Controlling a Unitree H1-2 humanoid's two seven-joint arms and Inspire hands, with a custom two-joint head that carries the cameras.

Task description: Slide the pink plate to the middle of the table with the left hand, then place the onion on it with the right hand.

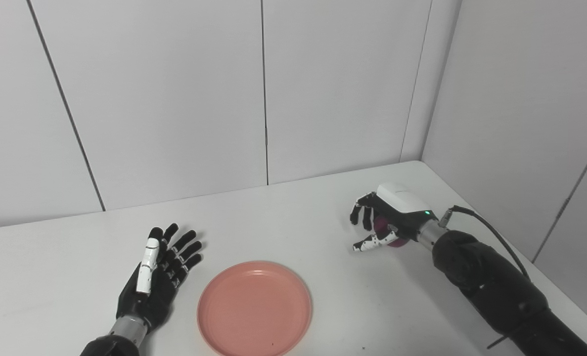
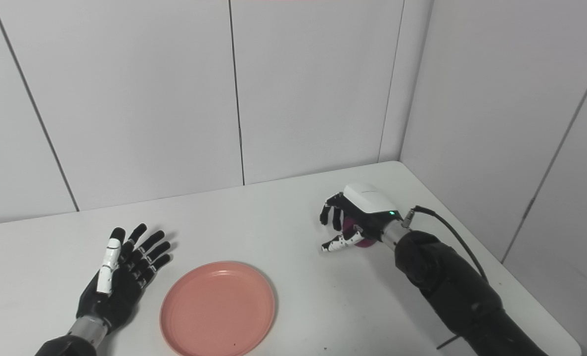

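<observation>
Two robot hands and two task objects lie on one white tabletop (image 1: pixel 298 222), listed left to right.

Left robot hand (image 1: pixel 159 274): black with a white thumb segment, resting palm-up and flat on the tabletop, fingers spread and holding nothing; it lies just beside the plate's left rim without touching it.

Round pink plastic plate (image 1: pixel 254 308): shallow, with a raised rim, empty, sitting near the front edge at about the middle of the tabletop's width; judged already in place for the first step.

Right robot hand (image 1: pixel 384 222): white-backed with black fingers, on the right side of the tabletop, well apart from the plate; its fingers curl over the onion and the thumb reaches under the near side. Whether the hold is firm, or the onion has left the surface, cannot be told.

Dark purple-red onion (image 1: pixel 386 232): mostly hidden inside the right robot hand, only a patch showing between fingers and thumb.

Step in hand (judgement): lifting the grasped onion and carrying it to the plate.

Doing it well (judgement): keep fingers and thumb closed evenly around the round body so it cannot roll out, lift straight up before travelling left, lower over the plate's centre, and release low to prevent rolling past the rim.
</observation>
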